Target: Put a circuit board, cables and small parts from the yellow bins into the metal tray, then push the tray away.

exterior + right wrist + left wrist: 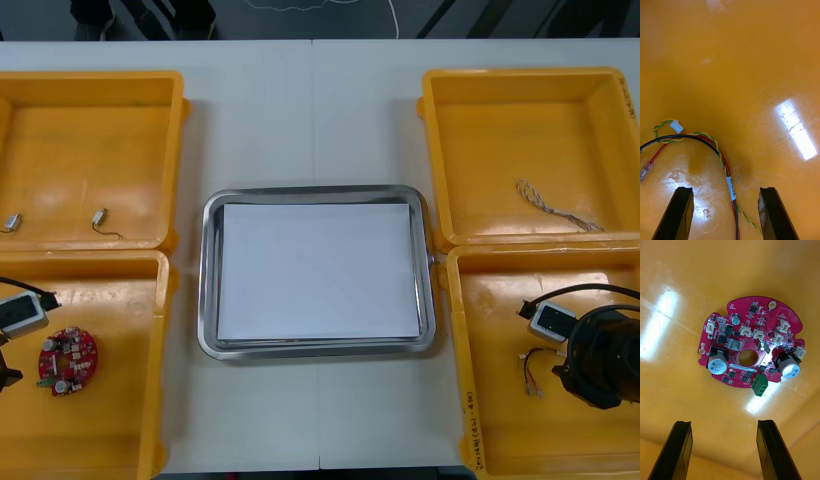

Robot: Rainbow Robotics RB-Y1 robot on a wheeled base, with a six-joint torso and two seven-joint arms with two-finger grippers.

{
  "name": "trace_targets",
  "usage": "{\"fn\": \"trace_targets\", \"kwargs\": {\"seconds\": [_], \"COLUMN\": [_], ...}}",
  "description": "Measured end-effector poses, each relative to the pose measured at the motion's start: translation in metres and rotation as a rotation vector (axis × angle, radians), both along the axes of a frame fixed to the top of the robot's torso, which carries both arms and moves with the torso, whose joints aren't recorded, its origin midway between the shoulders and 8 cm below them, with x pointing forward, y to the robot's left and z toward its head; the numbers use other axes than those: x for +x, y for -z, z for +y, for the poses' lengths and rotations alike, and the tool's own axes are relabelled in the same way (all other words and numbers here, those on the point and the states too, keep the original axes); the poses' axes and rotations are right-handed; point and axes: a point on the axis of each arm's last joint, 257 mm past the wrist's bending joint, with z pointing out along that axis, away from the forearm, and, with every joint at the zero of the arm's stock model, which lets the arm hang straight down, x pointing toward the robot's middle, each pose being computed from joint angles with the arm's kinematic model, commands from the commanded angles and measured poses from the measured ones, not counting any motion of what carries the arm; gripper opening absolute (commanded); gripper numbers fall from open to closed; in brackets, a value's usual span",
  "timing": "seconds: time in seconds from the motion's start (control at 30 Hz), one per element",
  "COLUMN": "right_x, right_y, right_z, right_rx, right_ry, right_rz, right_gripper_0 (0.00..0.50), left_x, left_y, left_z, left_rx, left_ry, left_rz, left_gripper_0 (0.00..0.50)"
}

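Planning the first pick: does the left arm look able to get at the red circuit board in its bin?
Probably yes: its jaws stand open, facing the circuit board, which lies flat and alone on the floor of the yellow bin, nothing between.

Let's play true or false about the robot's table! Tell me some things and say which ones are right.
1. The red circuit board lies in the metal tray. False: it lies in the near left yellow bin.
2. The right gripper is open, with the red and yellow cable running between its fingers. True.
3. Two small metal parts lie in the far left yellow bin. True.
4. The left gripper is shut on the circuit board. False: it is open, and the board lies beyond its fingers, untouched.
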Motion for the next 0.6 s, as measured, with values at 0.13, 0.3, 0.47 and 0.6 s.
{"fn": "trace_targets", "kwargs": {"seconds": [0.13,0.3,0.47,0.6], "right_x": [0.000,0.000,-0.001,-0.002], "right_y": [0.005,0.008,0.010,0.015], "right_z": [-0.003,-0.003,-0.002,-0.002], "right_rx": [0.005,0.012,0.011,0.018], "right_ry": [0.008,0.016,-0.003,0.000], "right_rz": [0.012,0.019,0.025,0.035], "right_gripper_0": [0.500,0.500,0.500,0.500], "left_x": [0.000,0.004,0.005,0.004], "left_y": [0.009,0.021,0.020,0.019], "left_z": [-0.001,-0.001,0.000,-0.002], "left_rx": [-0.036,-0.092,-0.097,-0.107], "left_ry": [-0.010,-0.033,-0.028,-0.021], "left_rz": [-0.003,-0.009,-0.009,-0.009], "left_gripper_0": [0.500,0.500,0.500,0.500]}}
